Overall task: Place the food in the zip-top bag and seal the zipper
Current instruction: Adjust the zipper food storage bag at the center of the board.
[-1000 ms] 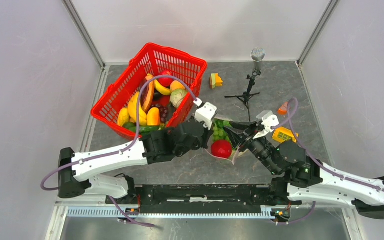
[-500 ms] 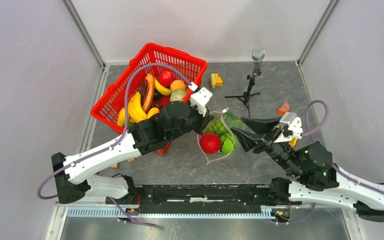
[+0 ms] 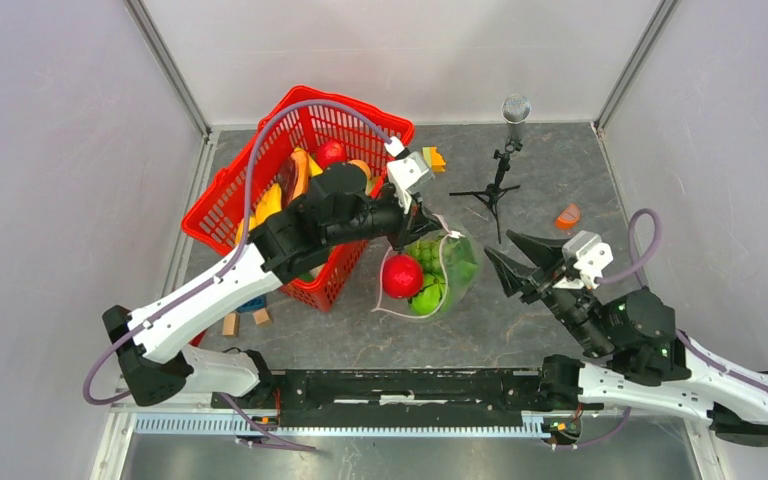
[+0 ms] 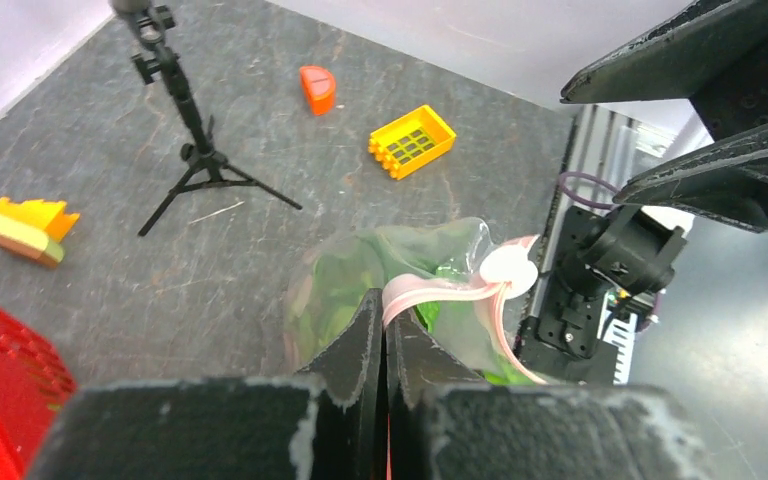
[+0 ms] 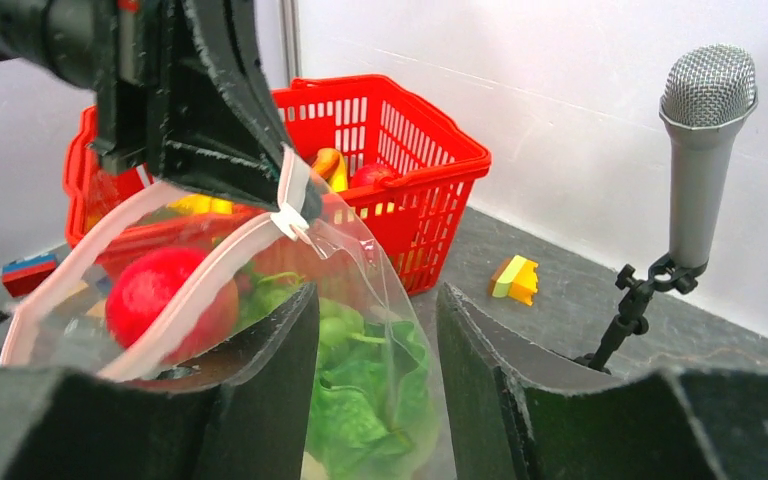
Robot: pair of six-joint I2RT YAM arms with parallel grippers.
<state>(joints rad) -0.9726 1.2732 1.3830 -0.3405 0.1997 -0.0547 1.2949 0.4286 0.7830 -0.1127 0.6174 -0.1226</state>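
The clear zip-top bag [image 3: 457,262] hangs from my left gripper [image 3: 422,222], which is shut on its pale pink zipper [image 4: 440,293] near the white slider [image 4: 506,267]. The bag holds a round red fruit [image 3: 402,276], green lettuce [image 5: 360,410] and other green produce. The mouth gapes open on the side of the red fruit [image 5: 165,290]. My right gripper [image 3: 515,262] is open and empty, just right of the bag and apart from it. In the right wrist view its fingers [image 5: 260,380] frame the bag [image 5: 400,330].
A red mesh basket [image 3: 222,205] with bananas and other toy produce stands at the back left, under my left arm. A microphone stand [image 3: 500,180] is at the back centre. Small blocks [image 3: 432,160], an orange piece [image 3: 567,216] and a yellow block [image 4: 412,141] lie around.
My left gripper has lifted the bag up and back toward the basket. My right gripper has drawn away to the right and stands open, clear of the bag.
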